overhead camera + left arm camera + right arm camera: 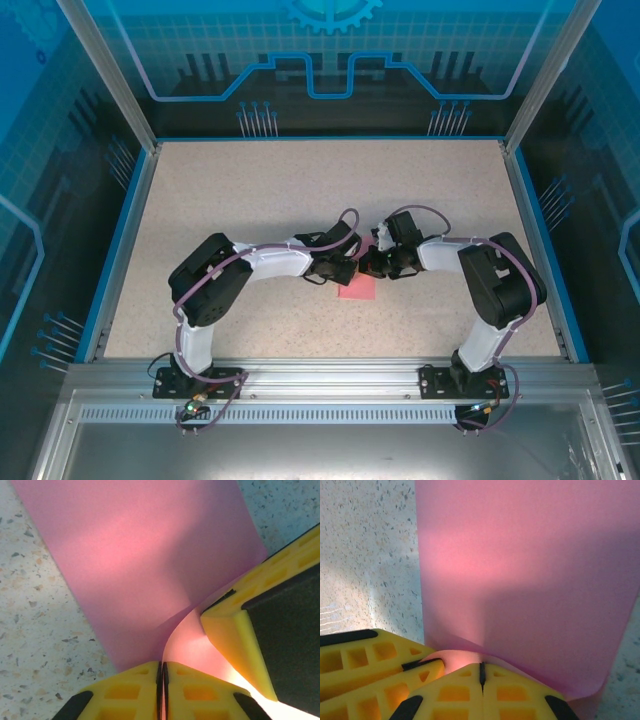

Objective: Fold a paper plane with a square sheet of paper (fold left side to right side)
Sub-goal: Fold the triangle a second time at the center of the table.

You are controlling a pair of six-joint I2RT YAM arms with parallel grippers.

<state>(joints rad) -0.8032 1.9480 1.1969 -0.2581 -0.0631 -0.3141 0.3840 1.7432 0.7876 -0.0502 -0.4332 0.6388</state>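
Nearest the viewer in the overhead view, the left arm (215,280) and right arm (495,285) rise from the table's (300,180) near edge, short of the square sheet of paper (357,289), and bend inward to meet above it. Left gripper (161,666): yellow fingers drawn almost together with a thin slit between them, pinching an edge of the sheet where a lifted part curls up from the part lying flat. Right gripper (481,672): jaws closed to a hairline seam on the same lifted edge of the sheet, just beside the left gripper, the two sets of fingertips almost touching. The sheet lies near the middle of the table, largely covered by both grippers from above, with a pink patch showing on their near side. In the wrist views, the sheet's plain pink surface runs away from the fingers, and speckled tabletop flanks it on either side.
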